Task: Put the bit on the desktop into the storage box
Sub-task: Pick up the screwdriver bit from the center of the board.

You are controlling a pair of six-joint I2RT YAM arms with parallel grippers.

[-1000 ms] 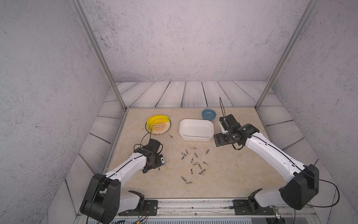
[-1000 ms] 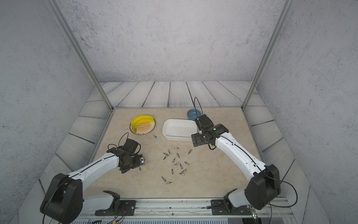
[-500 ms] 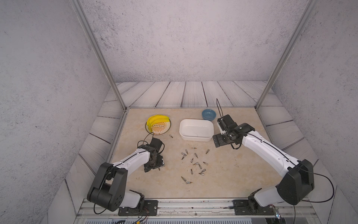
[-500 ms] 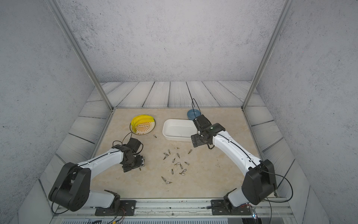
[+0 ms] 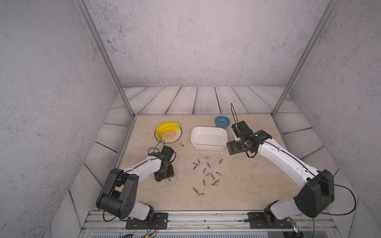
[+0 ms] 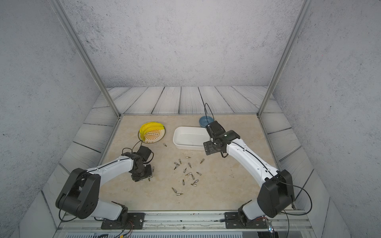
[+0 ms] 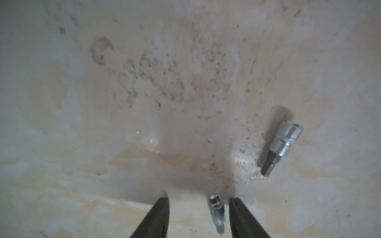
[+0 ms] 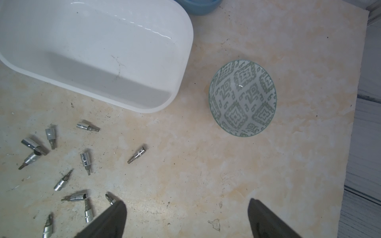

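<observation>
Several small silver bits (image 5: 208, 173) lie scattered on the beige desktop (image 5: 247, 185), plus a lone one (image 5: 181, 144) near the plate. My left gripper (image 5: 165, 175) points down at the desktop on the left. In the left wrist view it (image 7: 198, 199) is open, its jaws partly drawn in, with one bit (image 7: 216, 212) lying between them, nearer one finger and apart from both. A second bit (image 7: 282, 148) lies just outside. The white storage box (image 5: 208, 147) holds nothing visible. My right gripper (image 5: 235, 147) hovers wide open off the box's right end, empty (image 8: 185, 202).
A yellow plate with bananas (image 5: 168, 133) sits back left and a small blue bowl (image 5: 222, 121) behind the box. A grey-green patterned bowl (image 8: 243, 99) stands right of the box in the right wrist view, hidden under the arm in both top views. Grey plank panels border the desktop.
The left jaws have narrowed around the bit on the desktop and the left arm has come down slightly. The right gripper has shifted slightly left, still wide open.
</observation>
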